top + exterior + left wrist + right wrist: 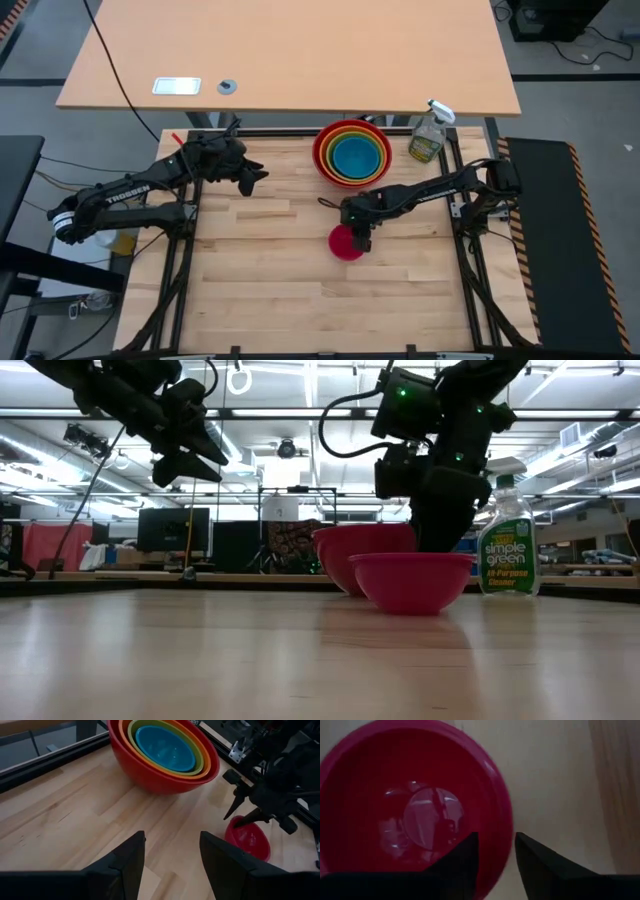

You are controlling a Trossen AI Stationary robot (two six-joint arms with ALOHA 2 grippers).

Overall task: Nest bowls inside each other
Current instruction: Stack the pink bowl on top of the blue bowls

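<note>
The pink bowl (345, 245) stands upright by its base on the wooden table (260, 290), right of centre. My right gripper (496, 852) points down over it, open. It sits astride the rim on the side toward the table's right edge. Red, orange, green and blue bowls sit nested in one stack (352, 152) at the table's far edge, the blue one (165, 748) innermost. My left gripper (172, 855) hangs open and raised at the far left (255, 178), touching nothing. My right gripper comes from above, pointing steeply down. One finger (465, 865) is inside the pink bowl and the other (535, 865) outside, with the rim (502, 840) between them. I cannot tell whether the fingers touch the rim. The bowl rests on the table.
A clear spray bottle (428, 135) of green cleaner stands at the far right corner, just right of the stack. A black frame (470, 280) borders the table on its sides. Bare wood lies toward the near edge and the left.
</note>
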